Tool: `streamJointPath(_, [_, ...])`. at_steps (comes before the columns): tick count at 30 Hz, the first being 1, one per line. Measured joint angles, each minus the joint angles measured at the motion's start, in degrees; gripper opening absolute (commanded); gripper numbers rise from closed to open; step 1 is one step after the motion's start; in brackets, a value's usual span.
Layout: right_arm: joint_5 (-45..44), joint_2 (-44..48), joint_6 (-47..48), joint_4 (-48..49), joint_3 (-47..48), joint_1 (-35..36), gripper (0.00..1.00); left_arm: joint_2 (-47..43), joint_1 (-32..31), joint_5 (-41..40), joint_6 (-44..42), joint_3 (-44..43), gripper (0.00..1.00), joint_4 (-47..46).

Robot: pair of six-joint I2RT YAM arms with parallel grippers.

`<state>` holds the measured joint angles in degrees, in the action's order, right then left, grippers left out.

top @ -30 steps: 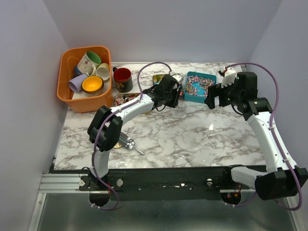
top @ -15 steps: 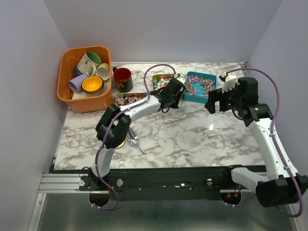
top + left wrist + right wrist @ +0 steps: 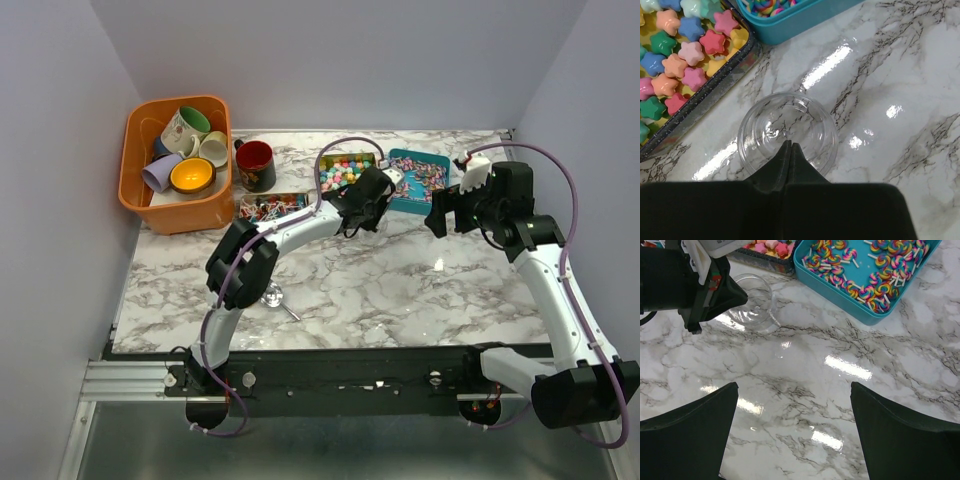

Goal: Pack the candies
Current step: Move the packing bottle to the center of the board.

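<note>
The left claw [image 3: 790,146] is clenched, its two fingers pinched together over the inside of a clear round cup [image 3: 785,117]. The cup sits on the marble surface [image 3: 900,85] with nothing visible inside. Just ahead and to the left of this claw lies a dark tray [image 3: 715,89] full of star candies [image 3: 685,50] in pink, green, blue, orange and yellow; the cup is just beside its rim. Straight ahead, past the cup, stands the wall of a teal tray [image 3: 790,24]. To the claw's right there is only marble.

The right claw [image 3: 792,390] hangs above the marble with its fingers spread wide and nothing between them. Ahead and to its right is the teal tray, holding swirled lollipops [image 3: 875,270]. Ahead and to its left are the cup and the left claw, which stand between it and the star candies.

Well to the left of the left claw, another low tray of mixed candies [image 3: 270,207] lies beside a red mug [image 3: 256,165] and an orange basket [image 3: 140,205] of mugs [image 3: 188,128]. A metal spoon [image 3: 280,300] lies near the left arm's elbow.
</note>
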<state>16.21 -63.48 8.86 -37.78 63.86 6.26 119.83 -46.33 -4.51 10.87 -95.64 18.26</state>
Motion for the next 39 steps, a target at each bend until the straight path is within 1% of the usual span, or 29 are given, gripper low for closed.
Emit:
streamJointPath(4, [0.0,0.0,0.15,0.11,0.0,0.0,1.0,0.52,-0.2,1.07,-1.9,-2.12,0.0,3.69])
streamJointPath(6, [0.0,0.0,0.15,0.35,-0.02,0.0,1.0,0.7,-0.2,1.68,-2.89,-3.56,0.04,6.05])
streamJointPath(7, [0.0,0.0,0.15,0.5,-0.07,0.0,1.0,0.98,-0.17,1.99,-3.23,-4.57,0.08,6.97])
streamJointPath(11, [0.02,0.0,0.15,1.01,-0.5,0.0,1.0,1.49,-0.2,3.82,-5.49,-6.78,0.28,10.03])
streamJointPath(12, [0.02,0.0,0.15,1.14,-0.72,0.0,1.0,1.51,-0.2,4.11,-5.66,-6.82,0.27,10.47])
streamJointPath(13, [0.02,0.0,0.15,1.2,-0.85,0.0,1.0,1.53,-0.2,4.28,-6.12,-6.82,0.24,10.97])
streamJointPath(14, [0.02,0.02,0.15,1.22,-0.94,0.0,1.0,1.64,-0.2,4.5,-6.86,-6.82,0.13,11.61])
streamJointPath(15, [0.02,0.02,0.15,1.25,-1.01,0.0,1.0,1.73,-0.2,4.61,-7.15,-6.82,0.07,11.91])
streamJointPath(17, [0.02,0.09,0.17,1.27,-1.05,0.0,1.0,2.12,-0.17,5.09,-8.68,-7.17,0.0,12.98])
streamJointPath(23, [0.15,0.24,0.15,1.68,-1.68,0.0,1.0,5.27,-0.17,6.12,-12.15,-11.32,0.0,16.02])
streamJointPath(31, [0.5,1.05,0.15,1.7,-2.38,0.0,1.0,5.6,-0.15,8.94,-14.1,-11.39,0.0,18.47])
streamJointPath(39, [1.05,1.25,0.15,1.7,-2.43,0.0,1.0,5.44,-0.15,15.15,-15.63,-10.19,0.0,22.56])
